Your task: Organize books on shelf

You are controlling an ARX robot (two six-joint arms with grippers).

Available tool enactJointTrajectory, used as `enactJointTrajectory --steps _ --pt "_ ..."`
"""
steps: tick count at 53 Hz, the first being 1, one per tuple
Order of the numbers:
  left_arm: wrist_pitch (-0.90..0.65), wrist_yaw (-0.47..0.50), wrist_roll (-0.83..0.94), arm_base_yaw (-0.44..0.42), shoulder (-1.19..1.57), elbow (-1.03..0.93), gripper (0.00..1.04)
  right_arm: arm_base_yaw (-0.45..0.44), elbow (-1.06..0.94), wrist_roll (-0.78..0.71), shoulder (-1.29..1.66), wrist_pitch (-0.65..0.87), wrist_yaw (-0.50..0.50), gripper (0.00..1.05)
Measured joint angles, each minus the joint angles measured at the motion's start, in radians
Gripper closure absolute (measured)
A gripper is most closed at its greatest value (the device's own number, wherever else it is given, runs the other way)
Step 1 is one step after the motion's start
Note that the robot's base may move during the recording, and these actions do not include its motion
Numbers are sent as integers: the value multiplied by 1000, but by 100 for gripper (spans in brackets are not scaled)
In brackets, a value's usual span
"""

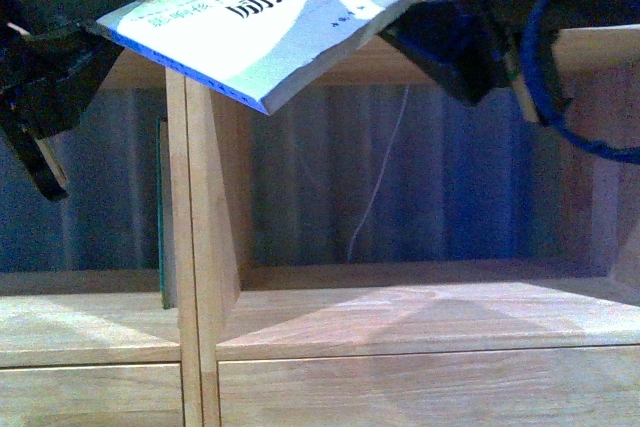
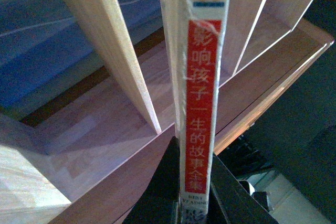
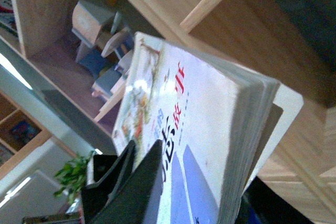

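**Upper part of front frame: paperback held by both grippers, in front of shelf**

Across the top of the front frame, paperback (image 1: 270, 17) is in the air and tilted, cover up, with one corner dipping toward centre frame. White and pale blue cover, big Chinese characters, blue edge along the low side.

Left gripper (image 1: 105, 2) at upper left is clamped on the book's left end. In the left wrist view its dark fingers (image 2: 157, 192) pinch both sides of the white spine with the red patch (image 2: 202, 93).

Right gripper (image 1: 425, 22) at upper right is closed on the book's right corner. In the right wrist view one dark finger (image 3: 131, 187) lies flat on the cover (image 3: 194, 129); the other finger is hidden under the book.

Shelf (image 1: 195, 247) fills the rest of the frame: upright divider left of centre, pale wood board across the lower part. Green book (image 1: 163, 217) stands upright in the left compartment, touching the divider. Right compartment shows only a thin white cord (image 1: 375, 187) hanging at the back. Paperback touches no shelf board.
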State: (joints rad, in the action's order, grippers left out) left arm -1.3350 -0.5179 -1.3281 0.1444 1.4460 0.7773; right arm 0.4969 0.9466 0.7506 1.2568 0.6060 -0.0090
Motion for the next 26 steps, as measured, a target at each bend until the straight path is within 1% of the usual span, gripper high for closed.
enactJointTrajectory --steps 4,9,11,12,14,17,19,23,26 --pt "66 -5 66 -1 -29 9 98 -55 -19 -47 -27 5 16 49" --pt "182 -8 175 -19 -66 23 98 -172 -37 -121 -77 5 27 32" --pt "235 -10 217 -32 -77 28 98 -207 -39 -141 -88 2 34 27" --pt "262 -11 249 -39 -82 31 98 -243 -39 -155 -97 -2 29 22" --pt "330 -14 309 -59 -96 37 98 -288 -39 -173 -103 -2 23 16" --pt "391 -13 373 -73 -109 44 98 -341 -39 -206 -106 -8 23 8" --pt "457 -6 436 -85 -124 51 98 -373 -39 -211 -106 -9 14 6" --pt "559 21 537 -96 -155 61 98 -431 -42 -238 -104 -4 13 7" --pt "638 50 659 -100 -183 63 98 -476 -43 -267 -101 -2 17 7"
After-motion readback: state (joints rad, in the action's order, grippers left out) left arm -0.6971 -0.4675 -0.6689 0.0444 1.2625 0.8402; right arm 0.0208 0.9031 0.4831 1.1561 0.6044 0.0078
